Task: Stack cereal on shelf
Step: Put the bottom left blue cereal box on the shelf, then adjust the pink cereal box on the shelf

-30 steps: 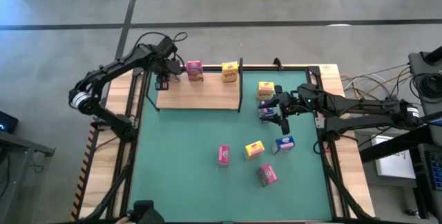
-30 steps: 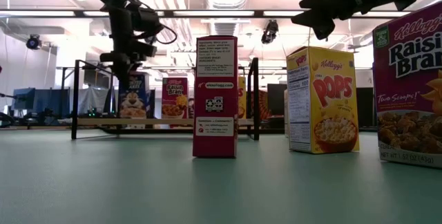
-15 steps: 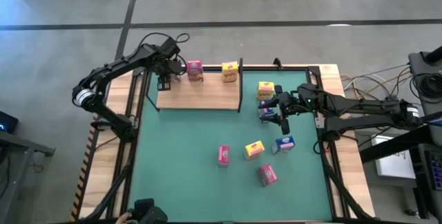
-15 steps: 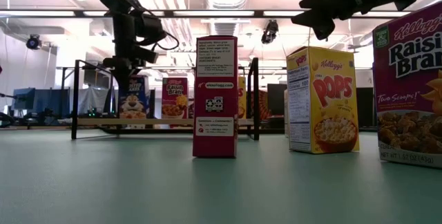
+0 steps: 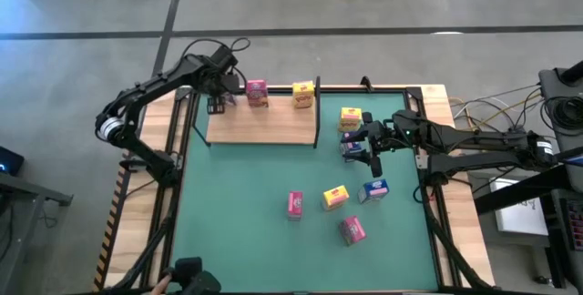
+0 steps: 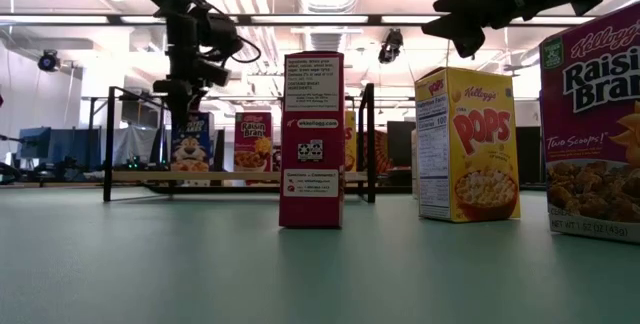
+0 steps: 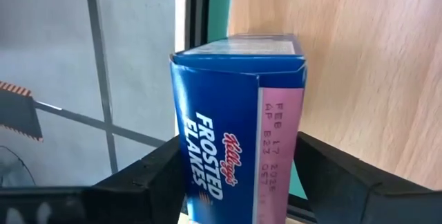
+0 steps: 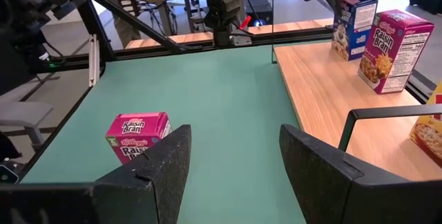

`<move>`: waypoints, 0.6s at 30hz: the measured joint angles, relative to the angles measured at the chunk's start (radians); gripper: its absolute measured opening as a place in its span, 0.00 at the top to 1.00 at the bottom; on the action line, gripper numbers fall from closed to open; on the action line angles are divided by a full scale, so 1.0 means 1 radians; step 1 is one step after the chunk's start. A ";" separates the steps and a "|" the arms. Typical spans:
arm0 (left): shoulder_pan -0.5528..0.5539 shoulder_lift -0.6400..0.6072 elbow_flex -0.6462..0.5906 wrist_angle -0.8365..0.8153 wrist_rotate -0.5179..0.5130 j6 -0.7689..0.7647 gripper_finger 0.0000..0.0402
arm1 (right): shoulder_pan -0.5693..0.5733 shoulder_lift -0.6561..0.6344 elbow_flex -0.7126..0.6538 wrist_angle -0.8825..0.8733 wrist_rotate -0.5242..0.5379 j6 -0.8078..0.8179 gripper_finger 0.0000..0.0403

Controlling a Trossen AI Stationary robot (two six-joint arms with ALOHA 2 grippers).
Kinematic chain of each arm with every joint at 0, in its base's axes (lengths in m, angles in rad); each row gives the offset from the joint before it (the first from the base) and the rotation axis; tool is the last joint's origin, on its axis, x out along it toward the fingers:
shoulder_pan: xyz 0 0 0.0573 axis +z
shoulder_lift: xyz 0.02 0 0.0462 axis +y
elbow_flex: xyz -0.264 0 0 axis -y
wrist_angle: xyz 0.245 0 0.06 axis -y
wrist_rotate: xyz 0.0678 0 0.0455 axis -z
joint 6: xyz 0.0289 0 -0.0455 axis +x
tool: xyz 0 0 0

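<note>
Under bright ceiling lights, on a worktop covered by a green mat (image 5: pixel 237 204): light-wood shelf (image 5: pixel 264 127) along the far side, already carrying a pink box (image 5: pixel 257 93), a yellow box (image 5: pixel 303 96) and, at its left end, an upright blue box (image 7: pixel 235 120). Bracketing that blue box on both flanks, the left jaws; whether pressing or already slack, impossible to tell. Over the mat beside the shelf's right end, the right jaws, spread apart with nothing between. Loose on the mat nearby: a second yellow box (image 5: pixel 351 117), another blue box (image 5: pixel 374 189), a third yellow box (image 5: pixel 335 198), two pink ones (image 5: pixel 294 204) and (image 5: pixel 352 230). Probably light, thin cardboard, stiff at the edges but easily dented on the broad faces and glossy enough to slip. Best taken across the narrow sides, near the top, with modest squeeze.
</note>
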 joint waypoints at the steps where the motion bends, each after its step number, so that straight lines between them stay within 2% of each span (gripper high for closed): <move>1: 0.000 0.000 0.005 -0.001 0.000 0.002 0.42 | 0.000 0.000 0.000 0.000 0.000 0.000 0.48; 12: -0.002 -0.001 0.089 -0.032 0.002 0.004 0.42 | 0.000 0.000 0.000 0.000 0.000 0.000 0.48; 18: -0.003 -0.001 0.160 -0.081 0.052 -0.043 0.42 | 0.000 0.000 0.001 0.000 0.000 0.000 0.48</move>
